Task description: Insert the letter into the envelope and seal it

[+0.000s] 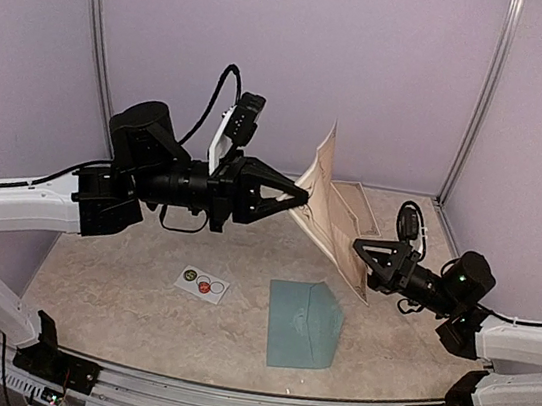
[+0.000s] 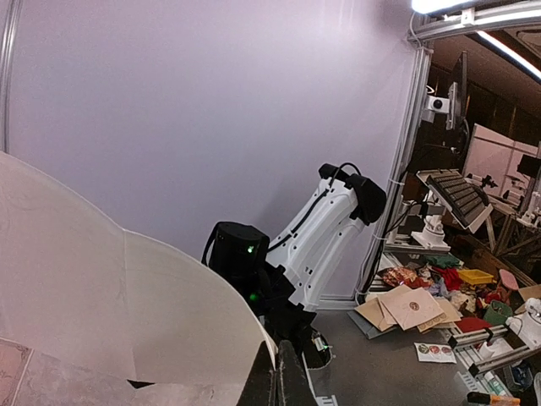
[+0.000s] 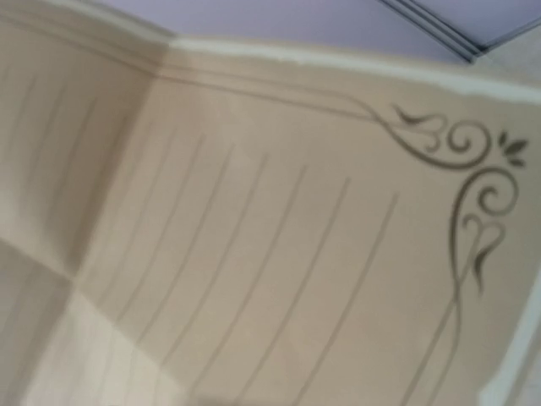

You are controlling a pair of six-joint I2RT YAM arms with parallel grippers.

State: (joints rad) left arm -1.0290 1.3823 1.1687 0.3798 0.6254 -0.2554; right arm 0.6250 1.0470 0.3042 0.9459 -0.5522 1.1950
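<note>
The letter (image 1: 329, 203), a cream lined sheet with a scroll ornament, is held upright in the air above the table. My left gripper (image 1: 304, 197) is shut on its left edge; in the left wrist view the closed fingertips (image 2: 279, 372) pinch the curved sheet (image 2: 101, 288). My right gripper (image 1: 357, 245) is at the sheet's lower right part. The sheet (image 3: 254, 254) fills the right wrist view and hides the fingers. The teal envelope (image 1: 302, 324) lies flat on the table below, untouched.
A small white card with round stickers (image 1: 203, 282) lies left of the envelope. Another part of the folded letter shows at the back right near the wall. Purple walls enclose the table on three sides.
</note>
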